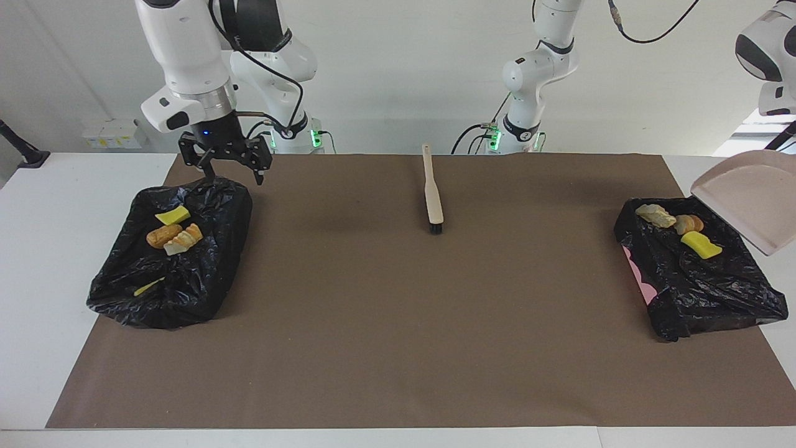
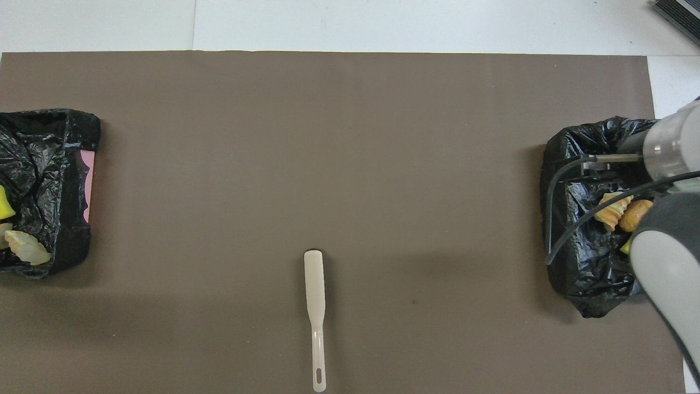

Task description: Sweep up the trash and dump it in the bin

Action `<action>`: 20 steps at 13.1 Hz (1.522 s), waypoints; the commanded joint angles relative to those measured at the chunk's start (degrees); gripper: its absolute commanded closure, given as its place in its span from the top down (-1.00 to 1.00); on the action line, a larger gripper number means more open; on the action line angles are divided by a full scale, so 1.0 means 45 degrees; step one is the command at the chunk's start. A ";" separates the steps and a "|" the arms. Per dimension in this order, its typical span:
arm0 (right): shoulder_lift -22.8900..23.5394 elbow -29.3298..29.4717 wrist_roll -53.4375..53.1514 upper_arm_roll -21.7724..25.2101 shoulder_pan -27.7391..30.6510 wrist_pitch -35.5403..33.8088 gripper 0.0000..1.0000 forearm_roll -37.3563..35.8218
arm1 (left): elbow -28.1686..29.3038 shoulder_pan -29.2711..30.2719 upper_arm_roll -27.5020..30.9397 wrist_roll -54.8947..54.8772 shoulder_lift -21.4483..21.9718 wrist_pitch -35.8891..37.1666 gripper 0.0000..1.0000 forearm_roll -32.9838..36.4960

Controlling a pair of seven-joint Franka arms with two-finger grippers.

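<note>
From where I stand the job looks nearly done: all the trash (image 1: 678,225) lies in the two black bins at the counter's ends, the left hand grips the emptied dustpan (image 1: 749,199), and the right hand (image 1: 227,167) hangs open.

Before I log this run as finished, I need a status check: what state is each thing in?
Brush: lying flat on the mat, ungripped.
Dustpan: raised, tilted, empty, over the left-arm-end bin.
Left gripper: shut on the dustpan.
Right gripper: open, empty, over the right-arm-end bin.
Trash: lying in both bins, none on the mat.
</note>
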State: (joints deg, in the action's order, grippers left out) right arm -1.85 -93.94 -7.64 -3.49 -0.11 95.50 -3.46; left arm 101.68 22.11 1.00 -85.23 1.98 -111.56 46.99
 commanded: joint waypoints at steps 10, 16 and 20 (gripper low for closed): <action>-0.0312 0.1950 0.0720 0.1167 0.0219 -0.2452 1.00 0.0456 | 0.2345 -0.3170 0.0090 0.8477 0.0870 0.1665 -1.00 -0.6337; -0.0312 0.1969 0.0760 0.1088 0.0200 -0.2492 1.00 0.0475 | 0.2386 -0.6392 0.0090 1.6273 0.0381 0.1256 -1.00 -0.8663; -0.0760 0.1521 0.1109 0.0991 -0.0035 -0.3524 1.00 0.0592 | 0.1120 -0.8230 0.0090 1.9442 -0.0437 0.1197 -1.00 -1.0399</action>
State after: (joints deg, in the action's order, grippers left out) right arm -2.58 -84.40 -3.27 1.30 -0.23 81.75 -2.23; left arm 110.71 -11.90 0.22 -2.36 2.69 -106.00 3.31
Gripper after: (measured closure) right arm 0.000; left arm 0.678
